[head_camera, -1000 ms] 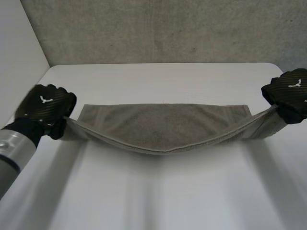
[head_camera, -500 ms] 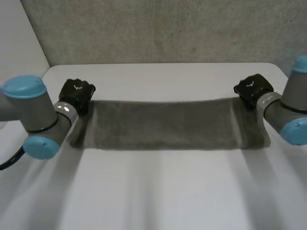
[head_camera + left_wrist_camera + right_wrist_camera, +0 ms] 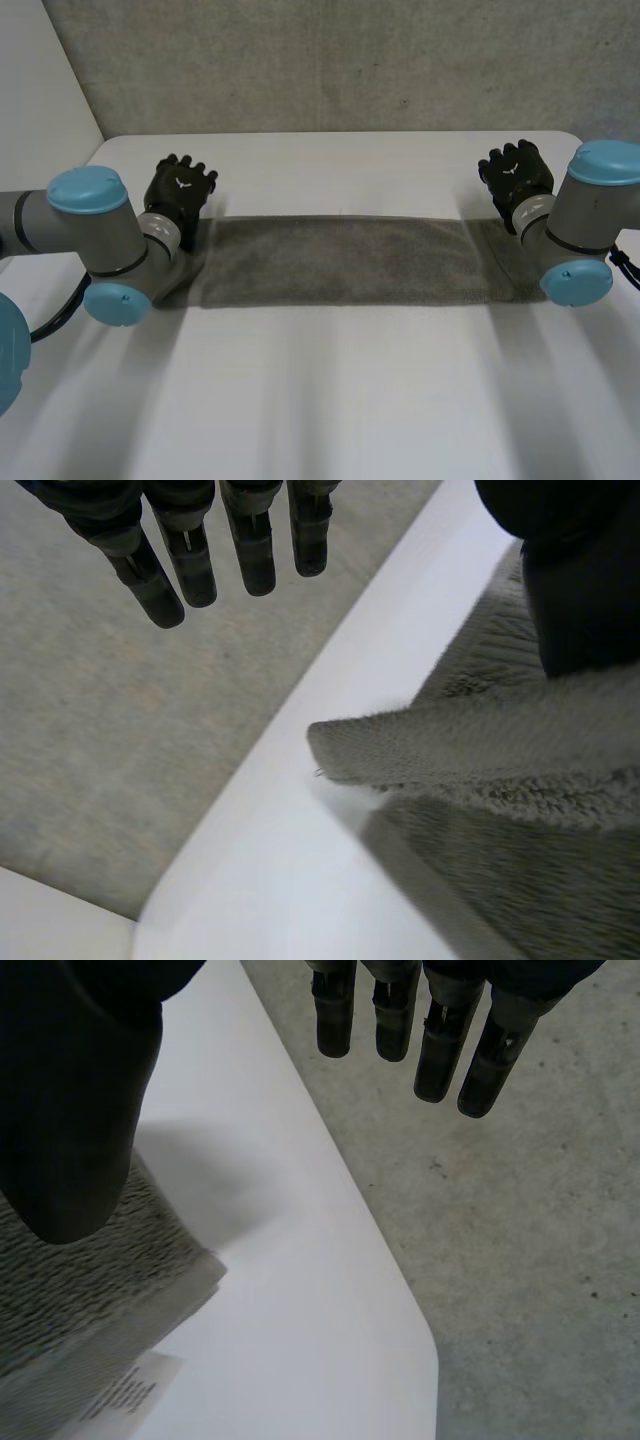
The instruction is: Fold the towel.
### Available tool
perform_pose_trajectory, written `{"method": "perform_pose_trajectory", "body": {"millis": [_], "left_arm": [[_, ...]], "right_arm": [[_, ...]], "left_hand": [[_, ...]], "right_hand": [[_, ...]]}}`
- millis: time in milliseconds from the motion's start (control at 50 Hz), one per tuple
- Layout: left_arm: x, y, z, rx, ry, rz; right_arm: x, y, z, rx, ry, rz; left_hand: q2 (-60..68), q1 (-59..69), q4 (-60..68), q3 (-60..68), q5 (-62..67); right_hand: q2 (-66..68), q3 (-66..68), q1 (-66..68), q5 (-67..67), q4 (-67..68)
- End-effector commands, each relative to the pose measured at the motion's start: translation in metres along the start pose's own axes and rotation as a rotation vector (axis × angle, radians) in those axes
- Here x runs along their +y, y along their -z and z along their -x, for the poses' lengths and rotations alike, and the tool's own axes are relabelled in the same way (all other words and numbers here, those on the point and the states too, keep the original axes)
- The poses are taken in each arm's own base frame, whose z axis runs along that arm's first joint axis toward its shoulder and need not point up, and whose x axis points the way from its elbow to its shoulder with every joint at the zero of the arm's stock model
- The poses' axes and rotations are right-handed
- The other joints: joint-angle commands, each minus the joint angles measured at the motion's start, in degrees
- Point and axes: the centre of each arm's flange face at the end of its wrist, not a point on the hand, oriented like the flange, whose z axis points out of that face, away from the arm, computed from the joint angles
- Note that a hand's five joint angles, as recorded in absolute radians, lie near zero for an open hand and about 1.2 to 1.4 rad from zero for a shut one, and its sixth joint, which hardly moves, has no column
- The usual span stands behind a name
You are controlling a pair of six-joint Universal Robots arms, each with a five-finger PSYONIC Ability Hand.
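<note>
On the white tabletop (image 3: 330,400): towel (image 3: 340,262), one long doubled strip, lying flat. Left hand (image 3: 178,190) over its far left corner, right hand (image 3: 515,172) over the far right. Fingers of both are straight, spread, holding nothing. Advice: lift the hands straight up, dragging no corner.

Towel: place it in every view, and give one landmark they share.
Head view: the towel lies as a folded strip across the table, between the left robot hand and the right robot hand.
Left wrist view: a lifted towel corner beside the thumb.
Right wrist view: a folded towel corner under the thumb.
Shared landmark: the table's far edge against the grey floor.
</note>
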Motion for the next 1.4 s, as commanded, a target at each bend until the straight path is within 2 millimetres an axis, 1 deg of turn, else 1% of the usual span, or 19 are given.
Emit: {"method": "perform_pose_trajectory", "body": {"millis": [20, 60, 100, 220, 420, 560, 660, 700, 760, 820, 900, 980, 1280, 1300, 1320, 1340, 1360, 1380, 1400], "left_arm": [[-0.002, -0.008, 0.018, -0.064, -0.017, -0.051], [0.000, -0.009, 0.021, -0.070, -0.029, -0.051], [0.004, -0.011, 0.027, -0.084, -0.057, -0.049], [0.018, -0.019, 0.038, -0.081, -0.199, -0.088], [0.021, -0.015, 0.038, -0.049, -0.193, -0.095], [0.007, -0.004, 0.039, -0.043, -0.151, -0.103], [-0.010, 0.011, 0.049, -0.048, -0.045, -0.116], [-0.022, 0.023, 0.055, -0.041, 0.056, -0.124], [-0.029, 0.035, 0.058, -0.020, 0.169, -0.107], [-0.029, 0.041, 0.056, -0.003, 0.218, -0.090], [-0.027, 0.055, 0.049, 0.041, 0.319, -0.029], [-0.028, 0.066, 0.042, 0.068, 0.332, -0.005], [-0.036, 0.083, 0.023, 0.124, 0.330, -0.001], [-0.036, 0.083, 0.021, 0.128, 0.329, -0.002], [-0.037, 0.084, 0.021, 0.130, 0.329, -0.003], [-0.037, 0.084, 0.021, 0.130, 0.329, -0.003], [-0.038, 0.085, 0.020, 0.130, 0.330, -0.005], [-0.038, 0.085, 0.020, 0.130, 0.330, -0.005], [-0.039, 0.085, 0.021, 0.128, 0.329, -0.009]], "right_arm": [[-0.015, 0.021, -0.011, -0.004, -0.004, -0.007], [-0.015, 0.021, -0.011, -0.003, -0.004, -0.007], [-0.022, 0.035, -0.017, -0.011, -0.004, -0.008], [-0.030, 0.055, -0.027, -0.010, -0.002, -0.005], [-0.026, 0.067, -0.025, -0.037, -0.007, 0.013], [-0.029, 0.074, -0.029, -0.049, -0.025, 0.023], [-0.033, 0.084, -0.037, -0.110, -0.172, 0.036], [-0.027, 0.088, -0.040, -0.184, -0.313, 0.067], [-0.023, 0.094, -0.038, -0.276, -0.415, 0.103], [-0.020, 0.096, -0.038, -0.306, -0.439, 0.122], [-0.002, 0.093, -0.039, -0.327, -0.464, 0.174], [0.018, 0.086, -0.031, -0.341, -0.456, 0.223], [0.051, 0.070, -0.016, -0.336, -0.406, 0.277], [0.053, 0.068, -0.015, -0.330, -0.398, 0.279], [0.055, 0.066, -0.015, -0.321, -0.390, 0.281], [0.055, 0.066, -0.015, -0.321, -0.390, 0.281], [0.057, 0.065, -0.016, -0.305, -0.381, 0.281], [0.057, 0.065, -0.016, -0.304, -0.381, 0.281], [0.059, 0.063, -0.020, -0.279, -0.375, 0.286]], "left_hand": [[-4.7, -5.5, -5.0, -4.0, -13.0], [-4.7, -5.5, -5.0, -4.0, -13.0], [-4.7, -5.5, -5.0, -4.0, -13.0], [-4.9, -5.6, -5.2, -4.2, -13.1], [-4.9, -5.6, -5.2, -4.2, -13.1], [-4.9, -5.6, -5.2, -4.2, -13.1], [-4.9, -5.6, -5.2, -4.2, -13.1], [-4.9, -5.6, -5.2, -4.2, -13.1], [-4.9, -5.6, -5.2, -4.2, -13.1], [-4.9, -5.6, -5.2, -4.2, -13.1], [-4.9, -5.6, -5.2, -4.2, -13.1], [-4.9, -5.6, -5.2, -4.2, -13.1], [-4.9, -5.6, -5.2, -4.2, -13.1], [-4.9, -5.6, -5.2, -4.2, -13.1], [-4.9, -5.6, -5.2, -4.2, -13.1], [-4.9, -5.6, -5.2, -4.2, -13.1], [-4.9, -5.6, -5.2, -4.2, -13.1], [-4.9, -5.6, -5.2, -4.2, -13.1], [-4.7, -5.5, -5.0, -4.1, -13.0]], "right_hand": [[-4.5, -4.3, -3.4, -3.4, -4.6], [-4.5, -4.3, -3.4, -3.4, -4.6], [-4.5, -4.3, -3.4, -3.4, -4.6], [-4.5, -4.3, -3.4, -3.4, -4.6], [-4.5, -4.3, -3.4, -3.4, -4.6], [-4.5, -4.3, -3.4, -3.4, -4.6], [-4.5, -4.3, -3.4, -3.4, -4.6], [-4.5, -4.3, -3.4, -3.4, -4.6], [-4.5, -4.3, -3.4, -3.4, -4.6], [-4.5, -4.2, -3.3, -3.3, -4.5], [0.1, 0.3, 1.2, 1.2, 0.0], [8.8, 9.1, 10.0, 10.0, 8.7], [11.5, 11.8, 12.7, 12.7, 11.4], [14.5, 14.8, 15.7, 15.7, 14.4], [24.7, 24.9, 25.9, 25.9, 24.6], [24.8, 25.1, 26.0, 26.0, 24.7], [41.8, 42.0, 43.0, 42.9, 41.7], [42.0, 42.2, 43.1, 43.1, 41.9], [62.8, 63.0, 64.0, 63.9, 62.7]]}}
